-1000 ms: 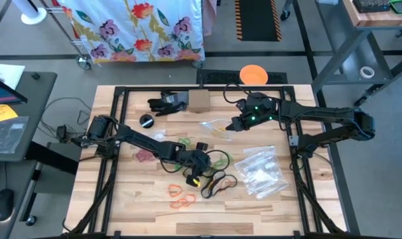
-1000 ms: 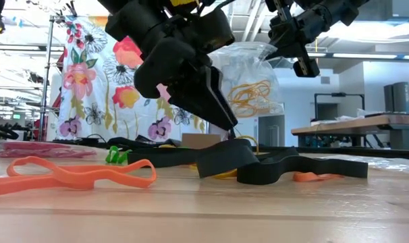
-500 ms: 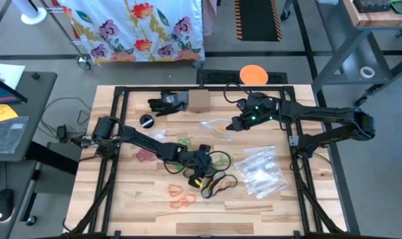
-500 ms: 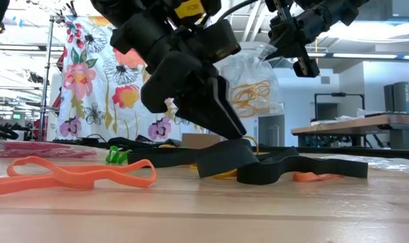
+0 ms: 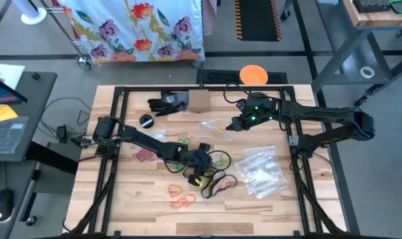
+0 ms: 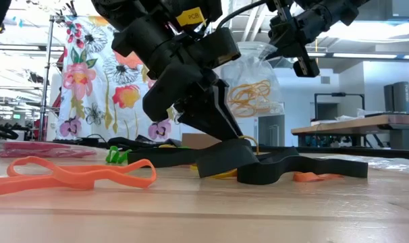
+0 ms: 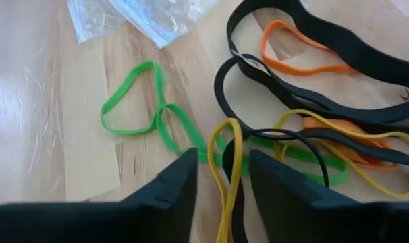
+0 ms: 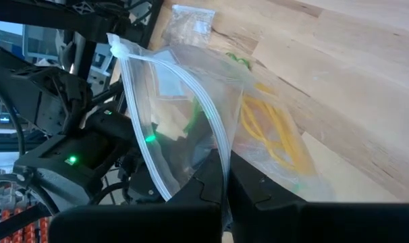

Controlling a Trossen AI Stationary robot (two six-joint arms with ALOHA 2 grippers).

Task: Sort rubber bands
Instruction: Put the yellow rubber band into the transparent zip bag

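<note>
Overhead, the left arm reaches across the wooden table (image 5: 121, 206) to the middle, its left gripper (image 5: 198, 174) down in a tangle of rubber bands (image 5: 214, 179): green, yellow, black and orange loops, with more orange ones (image 5: 178, 196) lying apart nearer the front edge and a pink-red cluster (image 5: 145, 155) beside the arm. Only the left wrist view shows the detail there: the two dark fingers (image 7: 167, 189) stand partly apart with a yellow band (image 7: 228, 169) running up between them, beside a thin black loop (image 7: 285, 138); whether the yellow band is pinched I cannot tell. A green band (image 7: 140, 111) lies just beyond the fingertips. The low view adds wide black bands (image 6: 258, 165) and an orange band (image 6: 76, 174) flat on the wood, and a yellow sticker on the left arm reading "PCB" (image 6: 189, 15). Farther right, the right gripper (image 5: 235, 123) hangs raised above the table's far half, fingers clamped tight on the rim of a clear zip bag (image 8: 191, 108); yellow bands (image 8: 275, 131) sit inside it. Spare clear bags (image 5: 261, 172) lie at the table's right side.
</note>
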